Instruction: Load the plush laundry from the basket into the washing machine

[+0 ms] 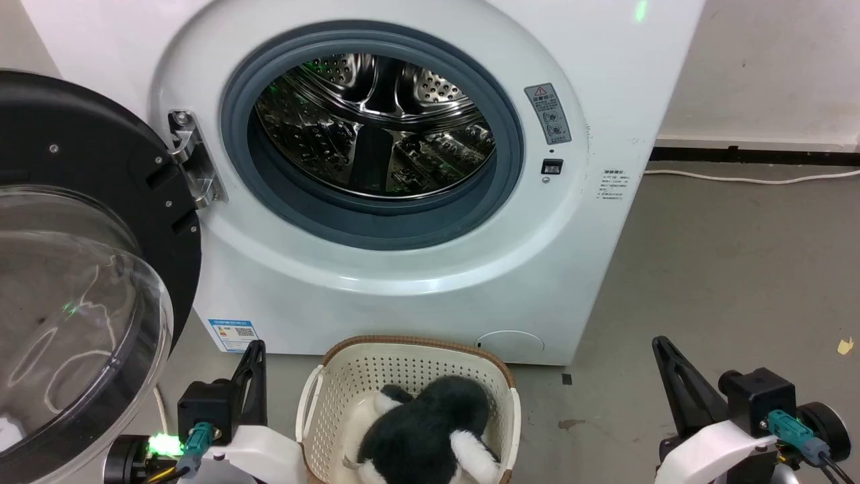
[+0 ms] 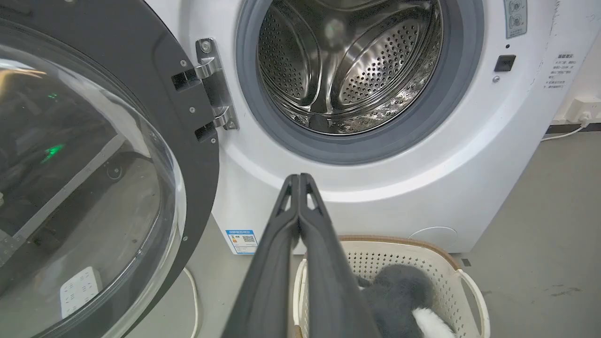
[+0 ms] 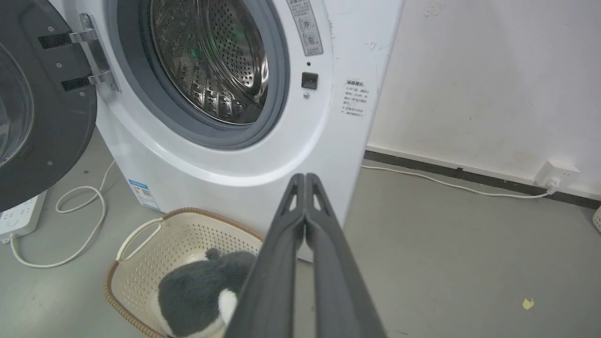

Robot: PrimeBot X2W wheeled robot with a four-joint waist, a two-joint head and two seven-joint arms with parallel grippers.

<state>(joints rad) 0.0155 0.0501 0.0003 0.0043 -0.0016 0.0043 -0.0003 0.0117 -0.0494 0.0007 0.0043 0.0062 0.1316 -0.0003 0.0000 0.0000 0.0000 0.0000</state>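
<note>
Left claw (image 2: 299, 178) and right claw (image 3: 305, 177) closed, empty — plush laundry (image 1: 430, 423) lies in the basket (image 1: 376, 376), 6 o'clock of the washing machine (image 1: 403, 296).

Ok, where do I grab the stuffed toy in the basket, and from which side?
Probably best to take the stuffed toy by its rounded black back, the part lying uppermost, coming straight down from above. The basket walls close it in on every side, so only the top is open, and the soft bulging fur there should pinch easily.
</note>
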